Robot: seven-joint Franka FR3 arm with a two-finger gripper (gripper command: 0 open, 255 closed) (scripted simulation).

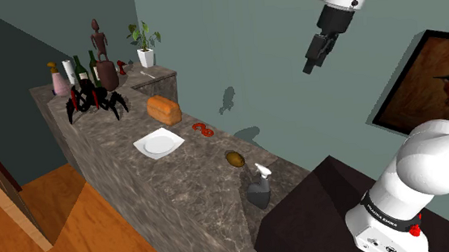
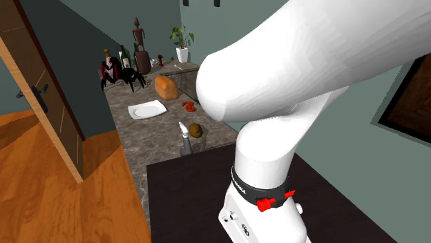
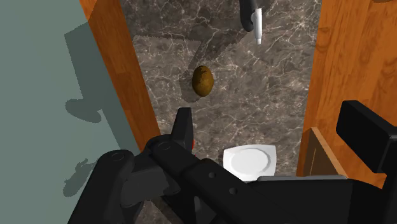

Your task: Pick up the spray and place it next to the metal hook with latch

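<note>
The pincer (image 1: 316, 58) hangs high over the marbled tabletop (image 1: 187, 189), close to the wall, fingers apart and gripping nothing. The dark spray bottle (image 1: 259, 185) stands upright at the end nearest the stand. A brown rounded lump (image 1: 235, 158) lies between it and the red hook (image 1: 203, 129) — white plate (image 1: 158, 144) and loaf (image 1: 164, 109) beyond.

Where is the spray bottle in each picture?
Shoulder view: the spray bottle stands low in the middle, by the dark stand.
Second exterior view: mid-picture, at the counter's end.
Wrist view: it sits beyond the brown oval thing from the plate.
Landmark: that brown oval thing beside it.
</note>
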